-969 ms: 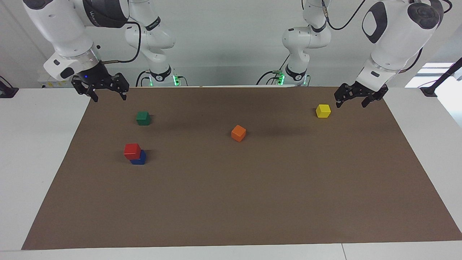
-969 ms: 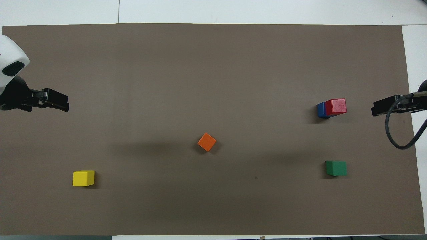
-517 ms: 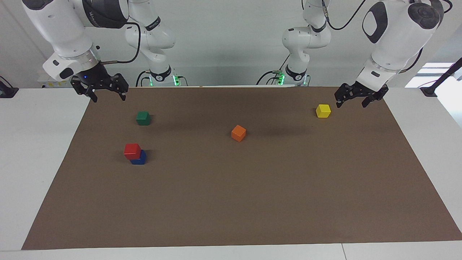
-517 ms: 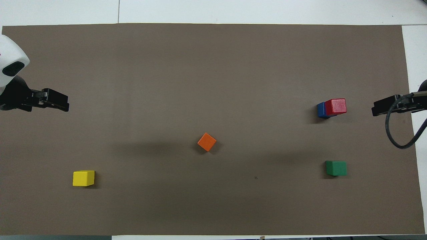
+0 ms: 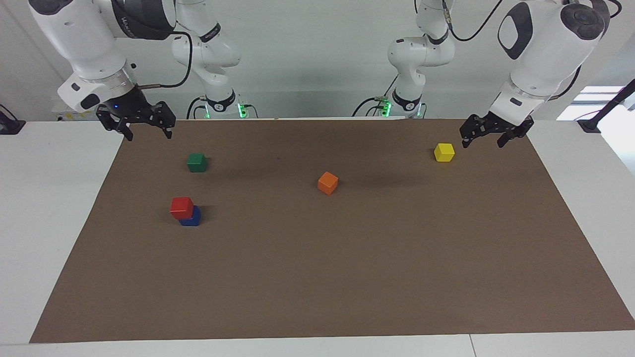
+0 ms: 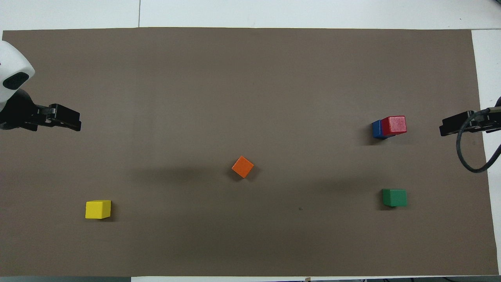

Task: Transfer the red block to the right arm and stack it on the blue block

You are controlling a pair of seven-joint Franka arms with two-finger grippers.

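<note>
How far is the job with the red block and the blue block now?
It looks done: the red block sits on the blue block, slightly off-centre. Nothing is in hand. The right hand hangs open over the mat's right edge, level with the stack; the left hand hangs open beside the yellow block. Nothing seems left.

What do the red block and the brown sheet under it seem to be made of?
Red block: probably painted wood or hard plastic; its edges are sharp, its colour even, and its top looks faintly speckled from overhead. Brown sheet: likely matte paper or thin card, since it lies flat without shine and has straight cut edges.
</note>
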